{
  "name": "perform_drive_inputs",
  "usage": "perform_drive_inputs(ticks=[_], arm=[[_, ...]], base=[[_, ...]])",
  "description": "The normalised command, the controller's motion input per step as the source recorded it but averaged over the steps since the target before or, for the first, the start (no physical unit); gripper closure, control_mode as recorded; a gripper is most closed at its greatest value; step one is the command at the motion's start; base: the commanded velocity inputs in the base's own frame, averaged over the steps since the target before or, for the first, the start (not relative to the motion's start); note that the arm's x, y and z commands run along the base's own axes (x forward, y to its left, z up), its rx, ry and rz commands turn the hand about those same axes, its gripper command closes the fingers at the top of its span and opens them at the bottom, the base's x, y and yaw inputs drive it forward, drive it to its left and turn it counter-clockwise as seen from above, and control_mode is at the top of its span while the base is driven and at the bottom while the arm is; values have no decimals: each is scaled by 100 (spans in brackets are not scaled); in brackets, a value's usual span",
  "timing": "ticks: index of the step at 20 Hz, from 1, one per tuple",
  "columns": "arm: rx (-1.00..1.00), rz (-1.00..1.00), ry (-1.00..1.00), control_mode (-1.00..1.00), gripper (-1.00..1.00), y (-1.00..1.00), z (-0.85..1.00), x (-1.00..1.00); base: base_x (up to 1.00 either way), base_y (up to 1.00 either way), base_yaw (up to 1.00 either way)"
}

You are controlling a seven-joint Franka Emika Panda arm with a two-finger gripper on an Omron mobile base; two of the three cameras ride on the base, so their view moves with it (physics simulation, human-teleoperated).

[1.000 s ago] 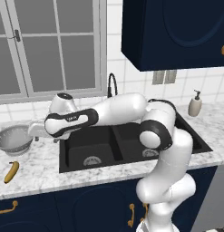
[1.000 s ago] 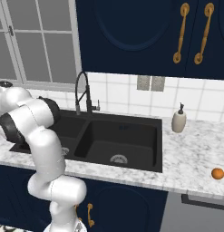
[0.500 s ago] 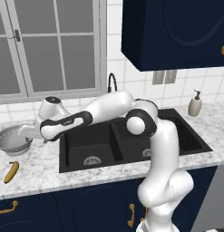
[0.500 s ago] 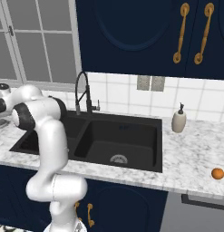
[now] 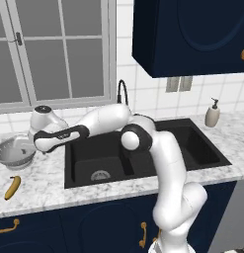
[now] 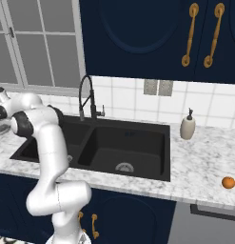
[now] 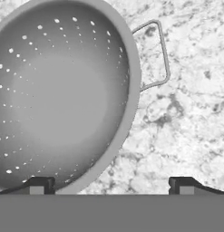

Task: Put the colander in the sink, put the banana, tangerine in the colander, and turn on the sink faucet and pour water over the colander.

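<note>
I am working the first step, hovering the gripper (image 7: pixel 109 185), jaws spread wide and empty, over the near rim of the colander (image 7: pixel 59 95) sitting on the counter (image 7: pixel 190 113) left of the sink (image 5: pixel 143 153), and next I need to straddle that rim and close.

A rendered home kitchen. Evidence: black double-basin sink (image 6: pixel 119 147), marble tabletop (image 6: pixel 200 162), navy cabinets (image 6: pixel 152 38). White tiled wall behind.
</note>
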Motion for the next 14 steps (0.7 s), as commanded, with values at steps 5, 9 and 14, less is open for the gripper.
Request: perform_drive_inputs(ticks=[5,9,14], arm=[[-1,-7,0,-100,-100,9,-45,36],[0,-8,0,-100,-100,5,-24,40],[0,-6,0,-100,100,7,-7,39]], base=[[0,0,0],[0,0,0],[0,0,0]])
